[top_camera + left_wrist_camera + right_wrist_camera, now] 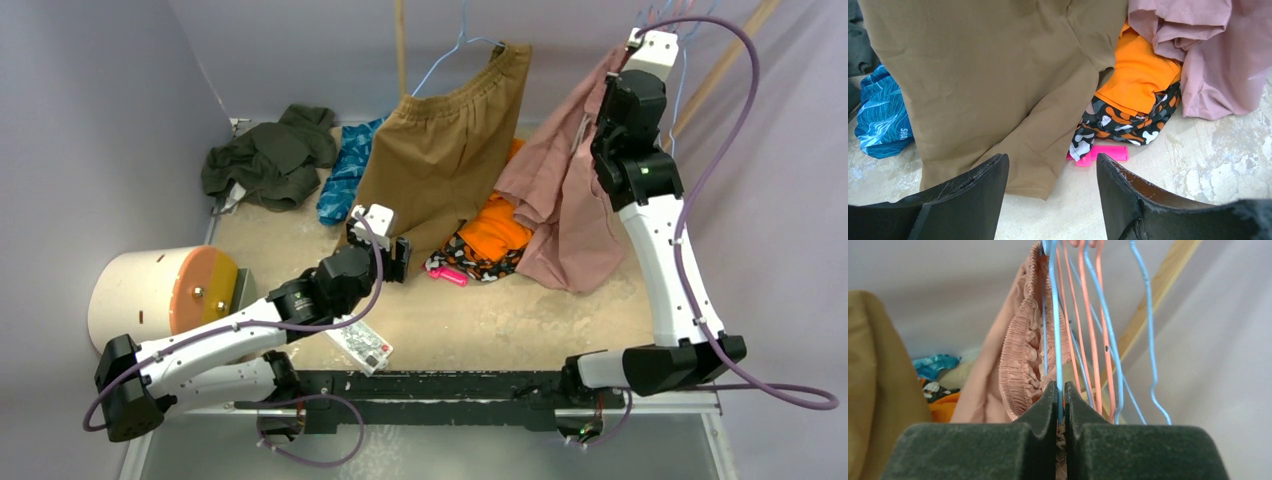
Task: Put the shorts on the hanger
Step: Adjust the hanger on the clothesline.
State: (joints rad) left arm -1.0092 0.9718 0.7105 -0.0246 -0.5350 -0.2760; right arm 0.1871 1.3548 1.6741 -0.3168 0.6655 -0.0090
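Pink shorts (560, 210) hang vertically, waistband up, right gripper (1061, 395) pinching blue hanger (1054, 315)

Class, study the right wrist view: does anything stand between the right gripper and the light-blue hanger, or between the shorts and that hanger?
Nothing visible does. The right gripper is shut directly on the hanger, and the gathered waistband of the shorts lies close beside that wire. The pink hangers crowd its other side.
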